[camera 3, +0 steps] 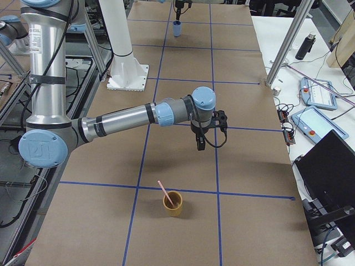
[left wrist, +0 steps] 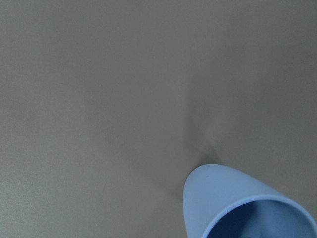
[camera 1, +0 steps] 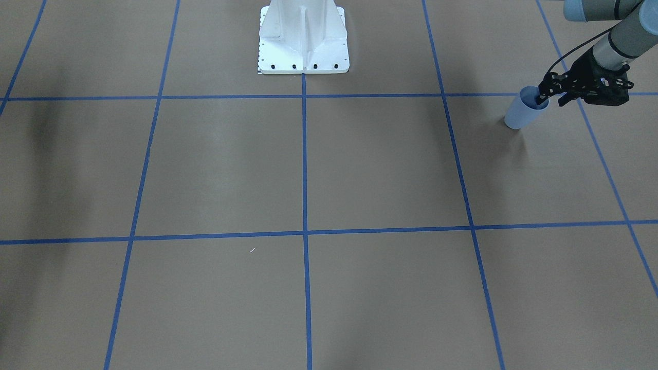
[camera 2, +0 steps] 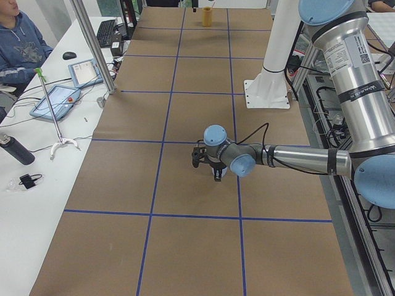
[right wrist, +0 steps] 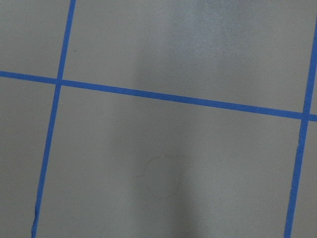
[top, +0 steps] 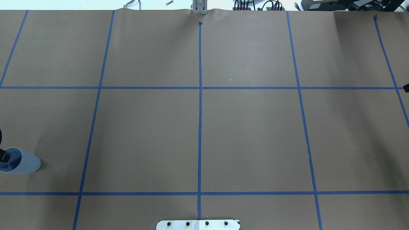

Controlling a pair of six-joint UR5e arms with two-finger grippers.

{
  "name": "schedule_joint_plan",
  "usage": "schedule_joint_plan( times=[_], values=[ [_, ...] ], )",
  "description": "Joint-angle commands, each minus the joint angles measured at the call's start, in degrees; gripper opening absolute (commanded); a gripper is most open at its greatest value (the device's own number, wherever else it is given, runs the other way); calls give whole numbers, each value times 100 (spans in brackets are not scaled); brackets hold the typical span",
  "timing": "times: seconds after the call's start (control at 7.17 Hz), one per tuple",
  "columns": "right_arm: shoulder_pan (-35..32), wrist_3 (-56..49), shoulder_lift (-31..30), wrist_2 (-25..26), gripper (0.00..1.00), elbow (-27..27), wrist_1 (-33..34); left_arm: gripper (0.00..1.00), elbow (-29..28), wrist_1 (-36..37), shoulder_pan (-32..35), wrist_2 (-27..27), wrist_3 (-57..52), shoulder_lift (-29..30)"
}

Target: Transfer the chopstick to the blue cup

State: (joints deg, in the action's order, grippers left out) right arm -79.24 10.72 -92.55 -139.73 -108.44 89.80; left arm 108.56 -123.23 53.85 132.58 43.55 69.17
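While the pale pink chopstick (camera 3: 164, 192) leans in a tan cup (camera 3: 173, 206) at the table's right end, the blue cup (camera 1: 520, 117) stands upright near the left end, well apart from it. The left gripper (camera 1: 551, 98) sits at the blue cup's rim with jaws parted, one finger (camera 1: 540, 96) dipping into the mouth, the other outside the wall, clamping nothing. The right gripper (camera 3: 201, 143) hangs over the brown paper (top: 249, 134) near the tan cup; it is parted
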Motion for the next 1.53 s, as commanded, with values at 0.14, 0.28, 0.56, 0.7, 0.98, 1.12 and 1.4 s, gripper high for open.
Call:
schedule_joint_plan(
  times=[0.14,0.28,0.56,0.7,0.98,1.12,1.4],
  values=[
    [-4,0,0,7,100,-2,2,0,-2,10,-6,344,283,236],
    [5,-8,9,7,100,-10,-6,0,8,10,20,843,790,768],
    [5,-8,18,16,100,-2,-6,0,-184,393,3,884,2081,2706],
    [-4,-8,18,16,100,24,-6,0,-186,1449,-171,866,2896,3865],
    [5,-8,18,25,100,60,2,0,-290,4111,-1213,-662,3097,6046],
    [5,-8,18,25,100,60,2,0,-561,4236,-1393,-959,3254,6421],
    [5,18,26,16,100,16,-6,0,-2643,3293,-1543,-1119,3256,7578]
  ],
)
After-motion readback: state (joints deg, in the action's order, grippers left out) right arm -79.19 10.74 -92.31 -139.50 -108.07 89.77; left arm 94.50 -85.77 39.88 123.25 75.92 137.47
